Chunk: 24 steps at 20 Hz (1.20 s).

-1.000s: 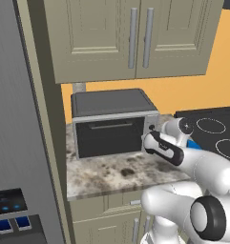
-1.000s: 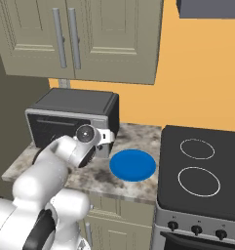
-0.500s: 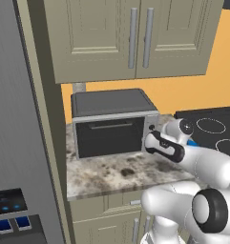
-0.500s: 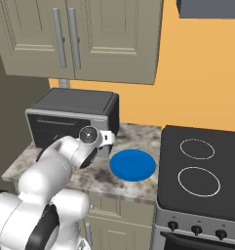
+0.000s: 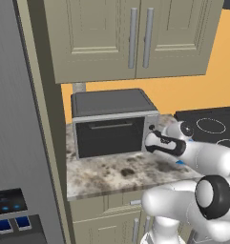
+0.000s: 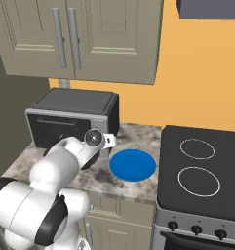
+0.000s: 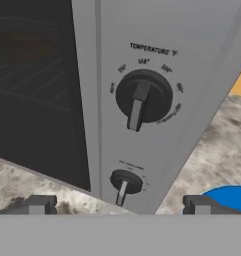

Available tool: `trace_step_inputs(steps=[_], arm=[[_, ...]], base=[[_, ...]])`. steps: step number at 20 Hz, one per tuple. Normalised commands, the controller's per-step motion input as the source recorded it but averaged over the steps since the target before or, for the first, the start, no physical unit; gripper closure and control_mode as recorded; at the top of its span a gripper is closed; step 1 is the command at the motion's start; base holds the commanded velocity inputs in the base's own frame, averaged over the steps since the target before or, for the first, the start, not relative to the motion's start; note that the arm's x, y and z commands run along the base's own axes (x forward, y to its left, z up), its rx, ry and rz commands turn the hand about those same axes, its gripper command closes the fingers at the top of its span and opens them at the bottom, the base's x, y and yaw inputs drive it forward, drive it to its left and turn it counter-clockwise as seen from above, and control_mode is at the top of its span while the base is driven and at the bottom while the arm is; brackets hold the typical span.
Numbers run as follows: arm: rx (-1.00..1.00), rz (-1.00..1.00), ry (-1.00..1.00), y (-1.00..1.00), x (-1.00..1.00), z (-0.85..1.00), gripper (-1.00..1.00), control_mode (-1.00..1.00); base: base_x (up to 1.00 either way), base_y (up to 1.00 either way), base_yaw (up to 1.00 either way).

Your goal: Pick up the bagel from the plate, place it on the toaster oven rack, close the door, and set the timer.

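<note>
Hand view: pincer [image 7: 117,205] spread, empty, facing toaster oven [image 5: 114,125] control panel; lower timer knob [image 7: 125,183] unturned. Door [image 5: 109,137] shut. Plate [image 6: 133,164] bare on worktop [image 5: 116,171]; bagel faintly behind glass, presumably racked. Timer remains.

The white arm [image 6: 65,161] reaches toward the toaster oven [image 6: 72,119], with the bare plate [image 6: 133,165] just beside it

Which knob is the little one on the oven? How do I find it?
Find the toaster oven on the speckled counter, then its silver right-hand panel. The small knob sits at the bottom, below the big temperature knob, which has numbers around it.
</note>
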Motion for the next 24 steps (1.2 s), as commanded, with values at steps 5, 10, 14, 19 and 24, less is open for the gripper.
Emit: trace_step_inputs(steps=[5, 10, 14, 19, 24], arm=[[0.0, 0.03, 0.0, -0.01, 0.0, -0.22, -1.0, -1.0], [0.0, 0.0, -0.06, -0.02, 0.0, -0.01, -1.0, -1.0], [0.0, 0.0, -0.04, 0.0, 0.0, 0.0, -1.0, -1.0], [0.0, -0.04, 0.0, 0.0, 0.04, -0.06, -1.0, -1.0], [0.0, -0.09, 0.0, 0.0, 0.03, -0.1, -1.0, -1.0]], base=[[0.0, 0.0, 0.0], [0.0, 0.0, 0.0], [0.0, 0.0, 0.0], [0.0, 0.0, 0.0], [0.0, 0.0, 0.0]])
